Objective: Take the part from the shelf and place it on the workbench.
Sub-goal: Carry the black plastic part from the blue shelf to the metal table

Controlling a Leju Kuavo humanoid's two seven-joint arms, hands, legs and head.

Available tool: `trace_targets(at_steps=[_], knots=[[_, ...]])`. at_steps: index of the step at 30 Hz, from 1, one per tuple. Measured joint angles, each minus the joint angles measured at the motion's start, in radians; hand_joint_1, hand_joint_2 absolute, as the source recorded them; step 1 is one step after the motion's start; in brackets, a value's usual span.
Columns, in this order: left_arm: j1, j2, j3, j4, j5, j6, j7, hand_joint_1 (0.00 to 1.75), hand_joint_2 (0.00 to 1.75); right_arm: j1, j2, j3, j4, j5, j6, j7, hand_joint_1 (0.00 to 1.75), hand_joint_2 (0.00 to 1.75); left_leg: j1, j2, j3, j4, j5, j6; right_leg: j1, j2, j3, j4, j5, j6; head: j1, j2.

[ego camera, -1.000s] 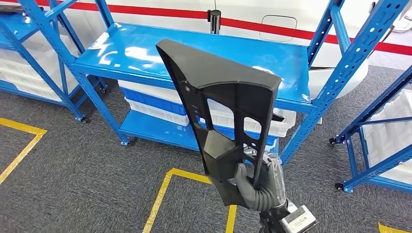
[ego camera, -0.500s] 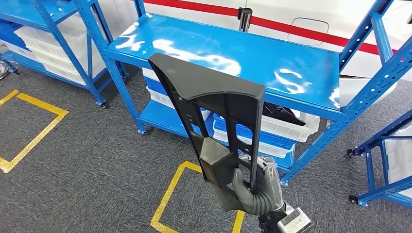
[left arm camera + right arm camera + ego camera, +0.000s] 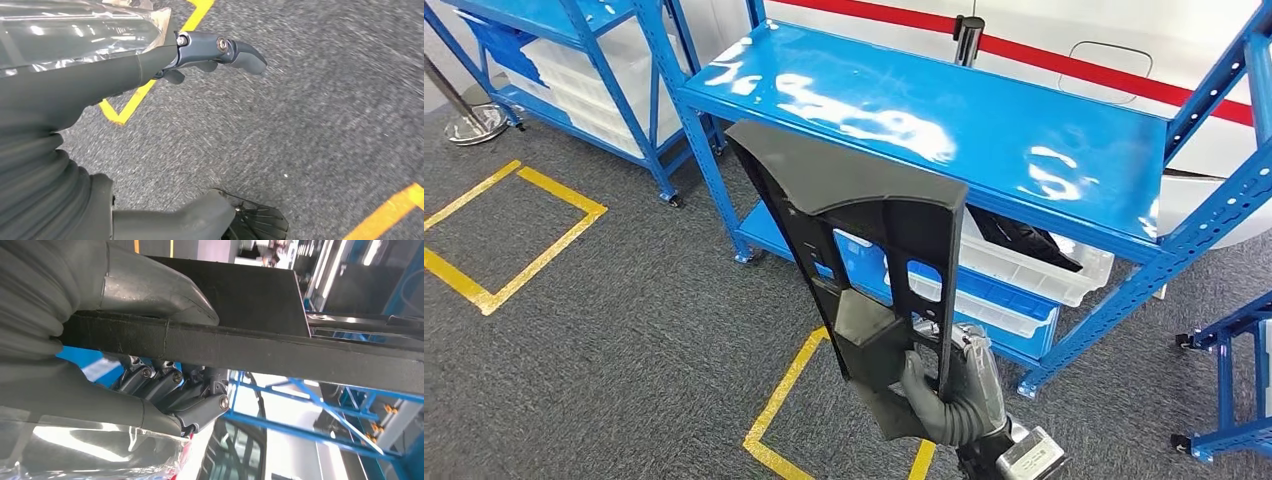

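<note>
The part (image 3: 864, 230) is a long black plastic panel with cut-outs, wide at the top and narrow at the bottom. It stands nearly upright in front of me, and my right hand (image 3: 954, 400) grips its lower end. In the right wrist view the thumb (image 3: 150, 290) lies over the part's edge (image 3: 300, 355) and the fingers (image 3: 170, 385) curl under it. My left hand (image 3: 150, 65) hangs over grey carpet with its fingers (image 3: 220, 50) stretched out and holds nothing. The blue shelf (image 3: 944, 110) stands behind the part, its top board bare.
White bins (image 3: 1024, 270) sit on the shelf's lower level, one holding a dark piece (image 3: 1014, 232). A second blue rack (image 3: 574, 20) stands at far left, a third (image 3: 1234, 370) at right. Yellow tape squares (image 3: 784, 390) mark the carpet. A post base (image 3: 474, 120) stands at left.
The whole picture has shifted, so the camera has turned; the shelf now sits further right and a taped square shows at left. The part stays upright in my right hand.
</note>
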Motion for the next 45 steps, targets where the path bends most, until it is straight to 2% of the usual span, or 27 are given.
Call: trace_targets(at_steps=[2,4,5,7,8,10,12,14,15,16,18,20,22,24,25,27,29,30,31,33,35,38,40,42,43,44,45], knots=[[0.0,0.0,0.0,0.0,0.001,0.003,0.0,0.0,1.75,0.0,-0.003,0.001,0.0,-0.013,0.0,-0.003,1.75,1.75,0.003,0.027,0.07,-0.127,0.058,0.0,0.001,-0.015,0.001,0.0,0.0,0.001,0.0,0.0],[-0.002,0.0,0.0,0.0,0.002,0.006,-0.002,0.0,1.75,0.001,-0.006,0.002,0.0,-0.021,0.0,-0.008,1.75,1.75,-0.003,0.054,0.12,-0.226,0.088,0.007,0.008,-0.027,0.0,0.002,-0.002,0.007,0.001,0.0],[-0.002,0.0,0.0,0.0,0.002,0.007,-0.004,0.0,1.75,0.002,-0.008,0.002,0.0,-0.025,0.0,-0.01,1.75,1.75,-0.009,0.058,0.126,-0.244,0.089,0.013,0.01,-0.034,-0.001,0.002,-0.003,0.012,0.002,0.0],[0.0,-0.001,0.0,0.0,0.002,0.007,-0.014,0.0,1.75,0.001,-0.01,0.004,0.0,-0.034,0.0,-0.012,1.75,1.75,-0.016,0.041,0.123,-0.252,0.093,0.031,0.012,-0.047,-0.003,0.001,-0.004,0.026,0.004,0.0],[0.001,-0.001,0.0,0.0,0.003,0.006,-0.019,0.0,1.75,0.001,-0.013,0.005,0.001,-0.04,0.0,-0.013,1.75,1.75,-0.018,0.033,0.124,-0.257,0.097,0.04,0.011,-0.042,-0.007,0.009,-0.01,0.031,0.005,0.0],[0.002,-0.001,-0.001,0.0,0.003,0.002,-0.028,0.0,1.75,0.0,-0.019,0.006,0.001,-0.055,0.0,-0.014,1.75,1.75,-0.017,0.018,0.127,-0.266,0.107,0.058,0.01,-0.009,-0.038,0.077,-0.047,0.029,0.007,0.0],[0.001,-0.001,-0.001,0.0,0.003,-0.001,-0.031,0.0,1.75,0.002,-0.024,0.008,0.003,-0.068,0.0,-0.015,1.75,1.75,-0.02,-0.001,0.123,-0.266,0.111,0.067,0.009,0.024,-0.103,0.214,-0.106,0.017,0.01,0.0],[0.002,-0.001,-0.002,0.0,0.003,-0.001,-0.031,0.0,1.75,0.007,-0.03,0.009,0.006,-0.075,0.0,-0.017,1.75,1.75,-0.024,-0.024,0.12,-0.266,0.113,0.07,0.009,0.033,-0.148,0.299,-0.129,0.018,0.012,0.0],[0.003,-0.001,-0.002,0.0,0.002,-0.001,-0.03,0.0,1.75,0.01,-0.032,0.01,0.006,-0.078,0.0,-0.019,1.75,1.75,-0.026,-0.036,0.12,-0.265,0.113,0.07,0.009,0.036,-0.142,0.285,-0.116,0.024,0.013,0.0],[0.004,-0.001,-0.003,0.0,0.002,-0.001,-0.029,0.0,1.75,0.012,-0.035,0.01,0.006,-0.08,0.0,-0.022,1.75,1.75,-0.027,-0.048,0.121,-0.265,0.114,0.069,0.009,0.042,-0.118,0.234,-0.09,0.03,0.013,0.0],[0.004,-0.001,-0.004,0.0,0.001,-0.001,-0.029,0.0,1.75,0.015,-0.04,0.01,0.006,-0.083,0.0,-0.026,1.75,1.75,-0.031,-0.07,0.12,-0.259,0.114,0.066,0.009,0.078,-0.051,0.093,-0.033,0.034,0.014,0.0],[0.004,-0.001,-0.004,0.0,0.0,-0.001,-0.028,0.0,1.75,0.017,-0.042,0.01,0.006,-0.085,0.0,-0.029,1.75,1.75,-0.035,-0.087,0.113,-0.253,0.113,0.06,0.01,0.099,-0.018,0.018,-0.005,0.027,0.012,0.0],[0.007,-0.001,-0.004,0.001,0.0,-0.001,-0.028,0.0,1.75,0.018,-0.043,0.01,0.006,-0.085,0.0,-0.03,1.75,1.75,-0.033,-0.1,0.105,-0.251,0.115,0.05,0.009,0.085,-0.016,0.012,0.0,0.016,0.012,0.0],[0.01,0.0,-0.004,0.002,0.0,-0.001,-0.028,0.0,1.75,0.018,-0.045,0.01,0.006,-0.086,0.0,-0.03,1.75,1.75,-0.029,-0.075,0.091,-0.226,0.097,0.039,0.004,0.068,-0.014,0.008,0.005,0.004,0.01,0.0],[0.011,0.0,-0.004,0.002,0.0,-0.001,-0.028,0.0,1.75,0.018,-0.045,0.01,0.006,-0.086,0.0,-0.03,1.75,1.75,-0.027,-0.052,0.074,-0.189,0.074,0.032,0.001,0.059,-0.013,0.006,0.006,-0.001,0.008,0.0],[0.009,-0.001,-0.004,0.002,-0.001,-0.001,-0.027,0.0,1.75,0.02,-0.046,0.01,0.006,-0.089,0.0,-0.032,1.75,1.75,-0.02,-0.016,0.017,-0.067,0.009,0.019,0.004,0.037,-0.013,0.005,0.005,-0.008,0.005,0.0],[0.009,-0.001,-0.004,0.002,-0.001,0.003,-0.025,0.0,1.75,0.02,-0.046,0.011,0.006,-0.098,0.004,-0.036,1.75,1.75,-0.009,-0.007,-0.03,0.027,-0.02,0.009,0.006,0.016,-0.014,0.005,0.004,-0.009,0.005,0.0],[0.01,-0.001,-0.005,0.002,-0.001,0.006,-0.023,0.0,1.75,0.02,-0.047,0.011,0.006,-0.104,0.006,-0.037,1.75,1.75,-0.004,-0.003,-0.029,0.023,-0.008,0.005,0.006,0.005,-0.014,0.005,0.003,-0.01,0.005,0.0],[0.01,-0.001,-0.005,0.002,-0.001,0.009,-0.021,0.0,1.75,0.02,-0.047,0.011,0.006,-0.107,0.007,-0.038,1.75,1.75,0.001,0.005,-0.009,-0.018,0.019,0.002,0.005,-0.004,-0.013,0.005,0.002,-0.009,0.005,0.0],[0.009,-0.001,-0.005,0.002,-0.001,0.014,-0.016,0.0,1.75,0.019,-0.046,0.011,0.006,-0.112,0.009,-0.039,1.75,1.75,0.003,0.04,0.062,-0.151,0.076,-0.001,0.008,-0.02,-0.009,0.006,-0.003,-0.004,0.004,0.0],[0.005,-0.001,-0.005,0.002,-0.002,0.017,-0.014,0.0,1.75,0.018,-0.043,0.012,0.005,-0.111,0.013,-0.038,1.75,1.75,-0.003,0.062,0.103,-0.229,0.096,0.007,0.015,-0.035,-0.006,0.007,-0.008,0.007,0.007,0.0],[0.003,-0.001,-0.005,0.002,-0.002,0.021,-0.014,0.0,1.75,0.014,-0.029,0.012,-0.001,-0.09,0.029,-0.026,1.75,1.75,-0.013,0.037,0.107,-0.244,0.098,0.031,0.015,-0.053,-0.003,0.009,-0.015,0.024,0.01,0.0],[0.001,-0.002,-0.005,0.002,-0.001,0.024,-0.014,0.0,1.75,0.006,-0.022,0.004,-0.004,-0.079,0.061,-0.012,1.75,1.75,-0.013,0.02,0.113,-0.253,0.105,0.048,0.013,-0.025,-0.02,0.056,-0.043,0.026,0.011,0.0],[-0.003,-0.004,-0.006,0.002,-0.001,0.027,-0.014,0.0,1.75,0.004,-0.019,-0.014,-0.004,-0.072,0.096,-0.005,1.75,1.75,-0.013,0.0,0.115,-0.255,0.108,0.059,0.01,0.017,-0.078,0.18,-0.099,0.016,0.014,0.0],[-0.005,-0.004,-0.007,0.002,-0.001,0.028,-0.014,0.0,1.75,0.005,-0.017,-0.022,-0.003,-0.07,0.107,-0.003,1.75,1.75,-0.014,-0.011,0.114,-0.255,0.109,0.062,0.009,0.027,-0.112,0.246,-0.122,0.013,0.015,0.0],[-0.005,-0.004,-0.008,0.002,-0.001,0.029,-0.014,0.0,1.75,0.006,-0.016,-0.029,-0.003,-0.068,0.114,0.0,1.75,1.75,-0.015,-0.024,0.114,-0.255,0.109,0.063,0.009,0.032,-0.137,0.289,-0.132,0.014,0.016,0.0],[-0.005,-0.004,-0.009,0.002,-0.001,0.029,-0.013,0.0,1.75,0.007,-0.013,-0.035,-0.002,-0.066,0.119,0.001,1.75,1.75,-0.016,-0.037,0.115,-0.254,0.109,0.063,0.009,0.034,-0.145,0.295,-0.125,0.02,0.017,0.0]])
